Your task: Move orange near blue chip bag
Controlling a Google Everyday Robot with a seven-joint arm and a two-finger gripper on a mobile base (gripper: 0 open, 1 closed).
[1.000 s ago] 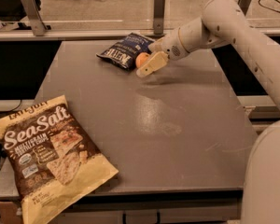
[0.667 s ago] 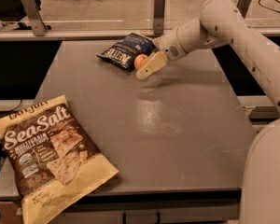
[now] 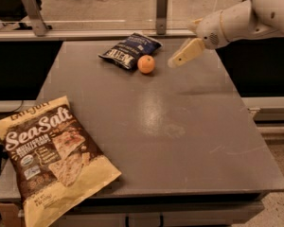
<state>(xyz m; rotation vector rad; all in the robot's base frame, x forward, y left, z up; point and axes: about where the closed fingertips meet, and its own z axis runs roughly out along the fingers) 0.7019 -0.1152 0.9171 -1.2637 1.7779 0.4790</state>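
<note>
A: Start farthest from the gripper. What lies there?

B: The Sea Salt bag, flat at a corner of the table, well apart from the gripper and no part of this job.

A: And closer in?

B: The blue bag, crumpled near the table's other edge. The orange rests on the table right against the bag's gripper-facing side, touching it or nearly so. It lies between bag and gripper.

A: The gripper itself?

B: It hangs just beside the orange, apart from it, on the side away from the bag, and slants down toward the fruit. It is open, and the orange is not in it.

A: So the task?

B: As things lie, I judge it done.

A: If the orange needed another grasp, how would it handle?

B: Light, I expect, and firm with a little give. The skin is smooth and the shape round, so it will roll (a sideways nudge could send it off). Take it across its widest middle, from above, with a moderate squeeze. The bag behind it looks thin and would likely slide if bumped.
</note>
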